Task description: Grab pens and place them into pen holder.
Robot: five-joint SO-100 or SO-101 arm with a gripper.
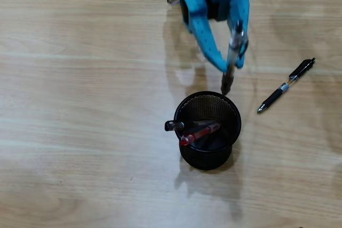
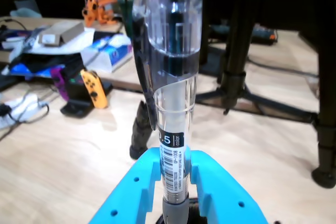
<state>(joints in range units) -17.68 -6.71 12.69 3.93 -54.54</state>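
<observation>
grey-and-clear pen (image 1: 233,57) is clamped between the blue gripper (image 1: 231,68) fingers, roughly upright, dark grip end pointing down just above the far rim of the pen holder (image 1: 209,156) in the overhead view. tip looks just outside or right at the rim, can't tell if it's over the opening. in the wrist view the same pen (image 2: 171,145) fills the centre: clear barrel, dark clip, barcode label marked 0.5, pinched between the two blue fingers (image 2: 137,184) at the bottom of the view. jaws narrow, closed on the barrel.

holder is black wire mesh, round, standing on the wood table (image 1: 80,105) near the middle of the overhead view. two pens already inside it: red and clear pen (image 1: 200,133) lying slanted across the opening, and clear pen with black cap (image 1: 175,126) with its cap end poking over the left rim.

black pen (image 1: 286,85) lies flat on the table to the right of the holder, well apart from it, angled diagonally, tip toward lower left.

wrist view background: another wooden surface with clutter, an orange game controller (image 2: 93,87), boxes, black tripod legs (image 2: 236,77) to the right.
</observation>
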